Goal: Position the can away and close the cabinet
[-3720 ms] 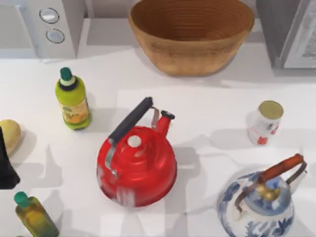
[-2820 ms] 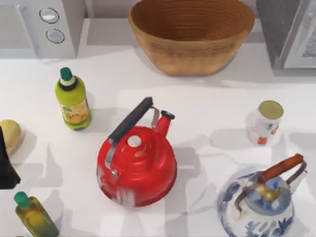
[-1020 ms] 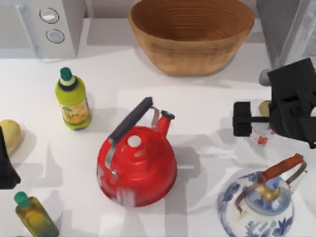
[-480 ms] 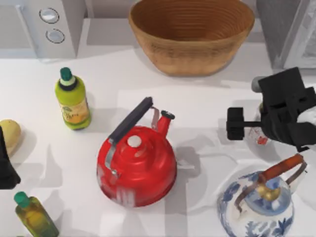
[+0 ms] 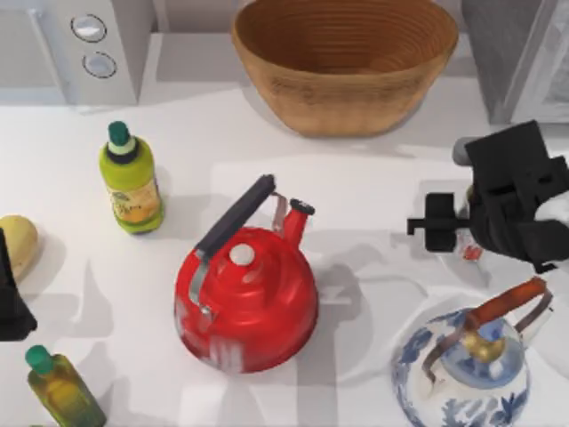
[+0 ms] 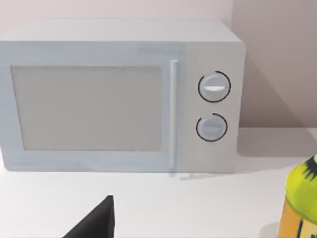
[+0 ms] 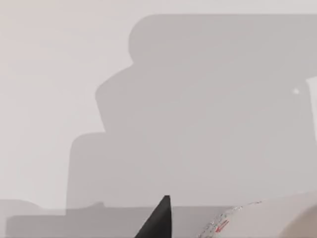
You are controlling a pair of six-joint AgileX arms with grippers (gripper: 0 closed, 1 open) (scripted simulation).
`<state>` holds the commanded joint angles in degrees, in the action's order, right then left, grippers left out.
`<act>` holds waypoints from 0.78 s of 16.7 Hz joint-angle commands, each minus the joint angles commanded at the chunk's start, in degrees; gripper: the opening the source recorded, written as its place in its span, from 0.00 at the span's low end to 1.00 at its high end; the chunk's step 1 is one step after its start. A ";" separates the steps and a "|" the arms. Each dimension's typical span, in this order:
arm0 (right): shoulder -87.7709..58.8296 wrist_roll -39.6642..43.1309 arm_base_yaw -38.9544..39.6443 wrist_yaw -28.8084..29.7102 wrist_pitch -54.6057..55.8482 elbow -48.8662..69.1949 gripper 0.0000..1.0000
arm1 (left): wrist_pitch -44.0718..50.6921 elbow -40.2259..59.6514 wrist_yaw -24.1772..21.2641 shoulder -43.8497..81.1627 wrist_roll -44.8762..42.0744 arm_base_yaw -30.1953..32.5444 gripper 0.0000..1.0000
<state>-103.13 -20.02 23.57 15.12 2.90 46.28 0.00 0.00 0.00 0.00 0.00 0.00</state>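
The right arm ends in a blocky matte black claw [image 5: 462, 233] of stepped angular housings, a thin black rod carrying a small square black pad, a pale grey cylinder at its upper corner and a white section behind.

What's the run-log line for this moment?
right gripper: at can, table's right, grip unclear | left arm: parked, left edge | cabinet: not closed yet

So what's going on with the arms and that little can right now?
Right gripper down over the can, table's right side; grip not confirmed. Left arm parked at left edge. Blue-and-white kettle sits close beside the can.
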 joint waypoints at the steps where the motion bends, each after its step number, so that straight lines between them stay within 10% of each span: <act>1: 0.00 0.00 0.00 0.00 0.00 0.00 0.40 | 0.00 0.00 0.00 0.00 0.00 0.00 1.00; 6: 0.00 0.00 0.00 0.00 0.00 0.00 0.02 | 0.00 0.00 0.00 0.00 0.00 0.00 1.00; 13: 0.00 0.00 0.00 0.00 0.00 0.00 0.00 | 0.00 0.00 0.00 0.00 0.00 0.00 1.00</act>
<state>-103.13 -20.02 23.57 15.12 2.90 46.28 0.00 0.00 0.00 0.00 0.00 0.00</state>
